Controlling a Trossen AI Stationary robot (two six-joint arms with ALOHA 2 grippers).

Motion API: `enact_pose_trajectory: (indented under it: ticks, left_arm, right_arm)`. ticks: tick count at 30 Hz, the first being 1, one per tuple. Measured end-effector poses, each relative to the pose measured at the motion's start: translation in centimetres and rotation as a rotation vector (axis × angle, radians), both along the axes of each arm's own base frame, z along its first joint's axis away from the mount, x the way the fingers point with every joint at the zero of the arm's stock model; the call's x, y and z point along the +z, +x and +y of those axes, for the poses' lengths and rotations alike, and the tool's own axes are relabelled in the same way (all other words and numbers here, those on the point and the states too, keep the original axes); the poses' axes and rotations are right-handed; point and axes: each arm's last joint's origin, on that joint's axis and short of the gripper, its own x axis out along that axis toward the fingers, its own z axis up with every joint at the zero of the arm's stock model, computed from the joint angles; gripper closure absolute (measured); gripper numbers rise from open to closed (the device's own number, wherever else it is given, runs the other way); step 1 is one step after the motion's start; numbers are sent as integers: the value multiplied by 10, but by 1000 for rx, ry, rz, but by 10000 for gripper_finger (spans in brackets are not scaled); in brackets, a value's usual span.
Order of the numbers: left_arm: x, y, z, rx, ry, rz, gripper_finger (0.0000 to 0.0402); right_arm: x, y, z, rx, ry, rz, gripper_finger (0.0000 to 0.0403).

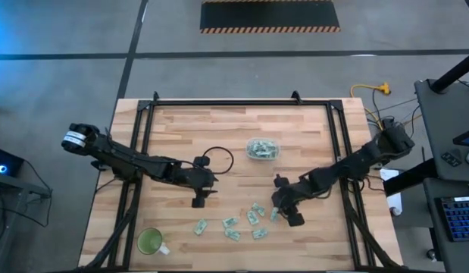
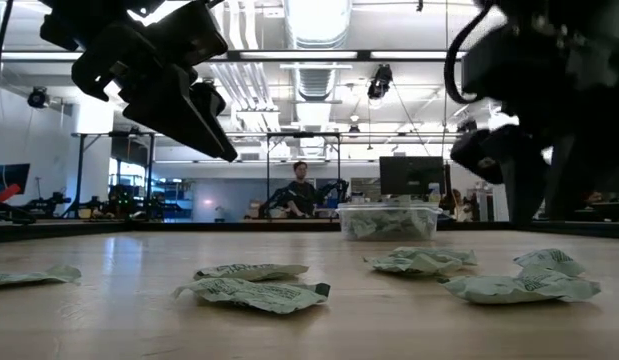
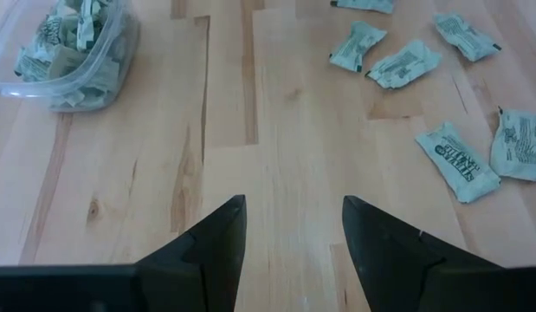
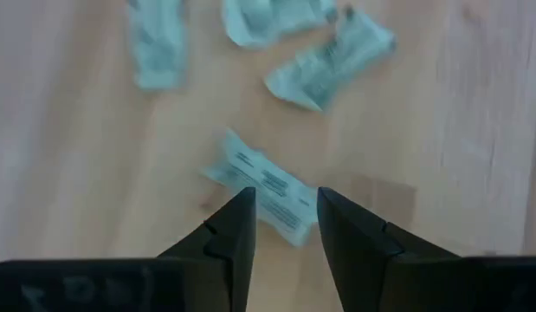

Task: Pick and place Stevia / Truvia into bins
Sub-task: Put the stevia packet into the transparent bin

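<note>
Right gripper [image 4: 285, 227] narrowly parted, straddling one Stevia sachet [image 4: 266, 188]; contact unclear. More sachets [image 4: 330, 59] just ahead. Left gripper [image 3: 293, 234] half-open, empty; clear tub [image 3: 64, 52] beyond it.

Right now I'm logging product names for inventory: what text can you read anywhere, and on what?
Dark print shows on the loose sachets, reading "Stevia In The Raw" on one.
Sachets in the clear tub: print too small.
No other text or signs visible.
</note>
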Motion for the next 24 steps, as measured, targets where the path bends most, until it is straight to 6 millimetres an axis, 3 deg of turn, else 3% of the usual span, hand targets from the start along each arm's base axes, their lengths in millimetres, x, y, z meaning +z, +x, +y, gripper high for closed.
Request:
enact_pose_trajectory:
  ticks: [10,16,24]
  left_arm:
    - [0,0,0,-2,1,-3,226]
    - [0,0,0,-2,1,-3,226]
    - [0,0,0,-3,1,-6,226]
  right_arm:
    - [-23,3,1,-1,-66,70,299]
    - [-22,2,0,-9,-82,68,318]
    - [-15,0,-2,-22,-99,49,372]
